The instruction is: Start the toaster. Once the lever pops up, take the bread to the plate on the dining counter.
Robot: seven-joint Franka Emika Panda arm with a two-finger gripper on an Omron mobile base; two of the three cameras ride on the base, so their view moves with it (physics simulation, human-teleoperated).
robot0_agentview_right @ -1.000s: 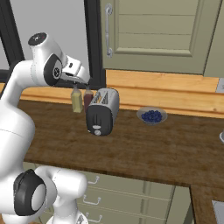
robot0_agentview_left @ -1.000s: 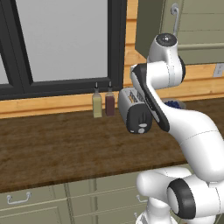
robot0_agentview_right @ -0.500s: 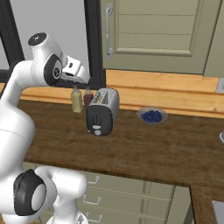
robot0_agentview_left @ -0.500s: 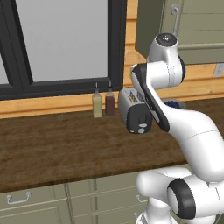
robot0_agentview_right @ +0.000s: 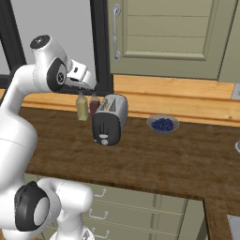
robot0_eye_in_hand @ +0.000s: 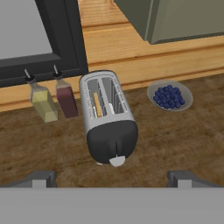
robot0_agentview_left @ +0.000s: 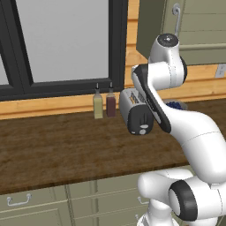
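The silver toaster (robot0_eye_in_hand: 107, 116) lies ahead of and below my hand on the wood counter, its black end panel facing me with the lever (robot0_eye_in_hand: 117, 161) at the bottom. A thin slice of bread (robot0_eye_in_hand: 97, 104) stands in its left slot. My gripper (robot0_eye_in_hand: 111, 178) is open, its two dark fingertips far apart and nothing between them, hovering above and short of the toaster. From the sides, the toaster (robot0_agentview_left: 137, 112) (robot0_agentview_right: 110, 119) stands by the back wall, with the gripper (robot0_agentview_right: 88, 86) up above and in front of it. The plate and the dining counter are out of view.
Two small bottles, yellow (robot0_eye_in_hand: 43, 103) and dark red (robot0_eye_in_hand: 66, 99), stand left of the toaster. A bowl of blueberries (robot0_eye_in_hand: 169, 96) sits to its right. A dark-framed window (robot0_agentview_left: 62, 44) and a green cabinet (robot0_agentview_right: 168, 37) rise behind the counter.
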